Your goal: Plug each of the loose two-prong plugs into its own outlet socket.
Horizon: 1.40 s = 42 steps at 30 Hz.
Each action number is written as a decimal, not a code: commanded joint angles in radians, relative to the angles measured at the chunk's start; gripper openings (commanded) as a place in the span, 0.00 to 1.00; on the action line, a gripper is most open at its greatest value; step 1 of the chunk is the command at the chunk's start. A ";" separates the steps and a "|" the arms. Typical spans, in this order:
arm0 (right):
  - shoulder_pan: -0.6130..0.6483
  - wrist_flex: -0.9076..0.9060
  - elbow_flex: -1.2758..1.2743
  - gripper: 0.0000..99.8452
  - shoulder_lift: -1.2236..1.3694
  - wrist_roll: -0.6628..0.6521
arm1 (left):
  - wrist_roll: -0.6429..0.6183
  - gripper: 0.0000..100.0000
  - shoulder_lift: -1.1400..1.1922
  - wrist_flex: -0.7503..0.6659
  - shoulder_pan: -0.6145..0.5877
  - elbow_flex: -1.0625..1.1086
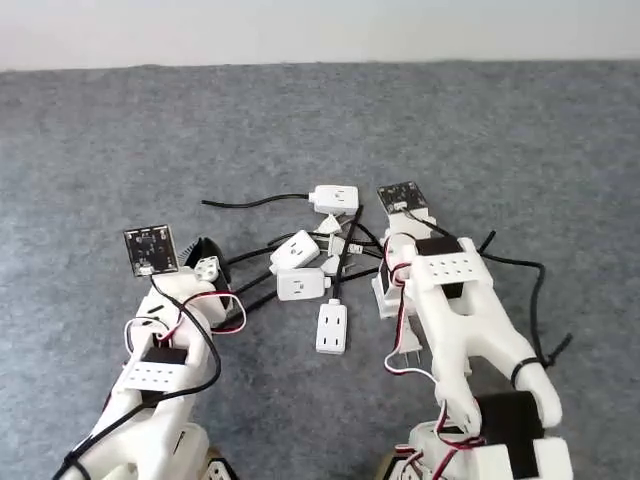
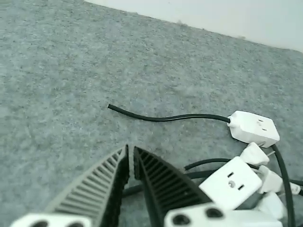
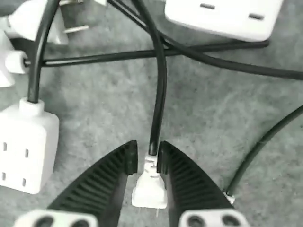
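Note:
My right gripper (image 3: pixel 147 160) is part open around a white two-prong plug (image 3: pixel 150 189), just above the grey carpet. The plug's black cable (image 3: pixel 158 90) runs away between the fingers. A white outlet socket (image 3: pixel 23 146) lies close beside this gripper; in the high view it is the nearest socket (image 1: pixel 332 328). My left gripper (image 2: pixel 131 158) is shut with nothing in it and hangs over bare carpet, short of a square socket (image 2: pixel 230 182) and a far socket (image 2: pixel 253 128). Loose plugs (image 2: pixel 253 153) lie between those sockets. In the high view, three more sockets (image 1: pixel 335 198) (image 1: pixel 295 250) (image 1: pixel 303 285) sit amid tangled cables.
Black cables (image 1: pixel 250 203) cross the middle of the carpet (image 1: pixel 120 150) and loop past the right arm (image 1: pixel 450 290). The left arm (image 1: pixel 160 370) stands at the near left. A pale wall (image 1: pixel 320 30) bounds the far side.

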<state>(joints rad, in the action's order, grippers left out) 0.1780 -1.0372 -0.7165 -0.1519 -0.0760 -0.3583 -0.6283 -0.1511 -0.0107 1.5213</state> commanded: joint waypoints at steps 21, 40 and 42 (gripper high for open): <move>-0.012 -0.016 0.069 0.08 0.084 -0.103 | -0.002 0.01 -0.009 0.000 -0.006 -0.050; -0.013 -0.004 0.106 0.08 0.108 -0.104 | -0.002 0.01 -0.012 -0.002 -0.006 -0.050; -0.013 0.010 0.106 0.08 0.108 -0.104 | -0.002 0.01 -0.012 -0.002 -0.006 -0.050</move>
<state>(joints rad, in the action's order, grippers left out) 0.1765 -1.0556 -0.6613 -0.0414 -0.1665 -0.3583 -0.6283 -0.1511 -0.0092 1.5213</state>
